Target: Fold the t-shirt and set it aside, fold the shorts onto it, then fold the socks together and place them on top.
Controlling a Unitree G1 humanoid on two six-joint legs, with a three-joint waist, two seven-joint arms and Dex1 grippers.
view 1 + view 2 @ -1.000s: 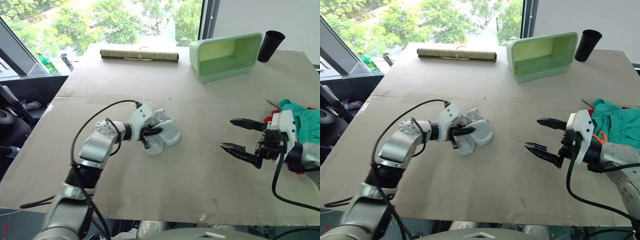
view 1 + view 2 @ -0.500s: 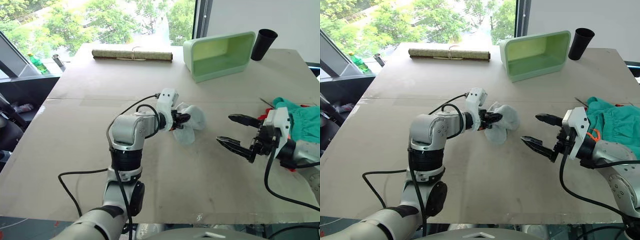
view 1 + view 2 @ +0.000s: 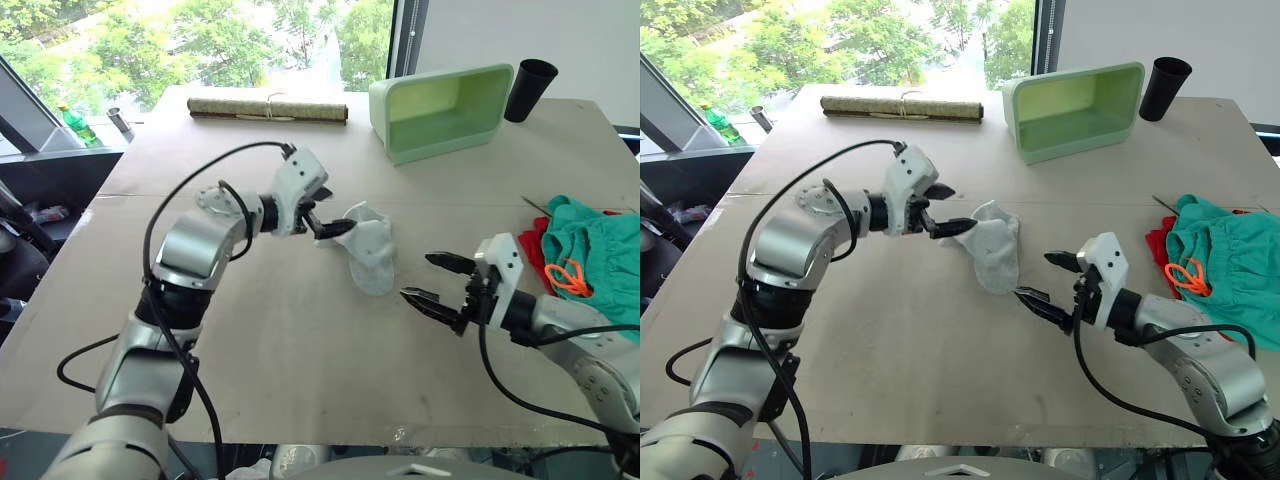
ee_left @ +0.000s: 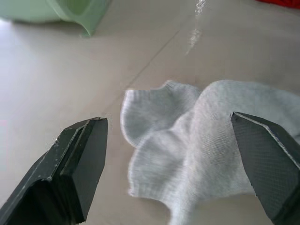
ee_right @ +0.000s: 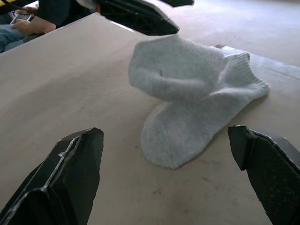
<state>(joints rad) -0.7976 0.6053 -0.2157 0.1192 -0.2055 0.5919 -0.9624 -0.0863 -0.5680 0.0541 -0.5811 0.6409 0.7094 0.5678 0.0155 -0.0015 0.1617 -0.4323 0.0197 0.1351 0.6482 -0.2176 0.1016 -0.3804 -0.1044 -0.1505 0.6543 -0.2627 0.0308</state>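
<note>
The light grey socks (image 3: 368,248) lie in a loose heap near the table's middle, one over the other. My left gripper (image 3: 327,212) is open just to their left, its lower finger touching their edge; the left wrist view shows the socks (image 4: 197,150) beyond its spread fingers (image 4: 75,173). My right gripper (image 3: 418,277) stands open a little to the right of the socks (image 5: 197,103), holding nothing. The teal shorts (image 3: 600,240) with an orange drawstring (image 3: 565,277) lie at the right edge on top of the red t-shirt (image 3: 533,238), of which a strip shows.
A pale green bin (image 3: 445,105) lies on its side at the back, with a black cup (image 3: 528,90) to its right. A rolled mat (image 3: 268,108) rests along the far edge. A seated person (image 5: 28,14) is beyond the table.
My left gripper has opened and let go of the socks, which now lie spread on the table further right. My right gripper has come closer to them.
</note>
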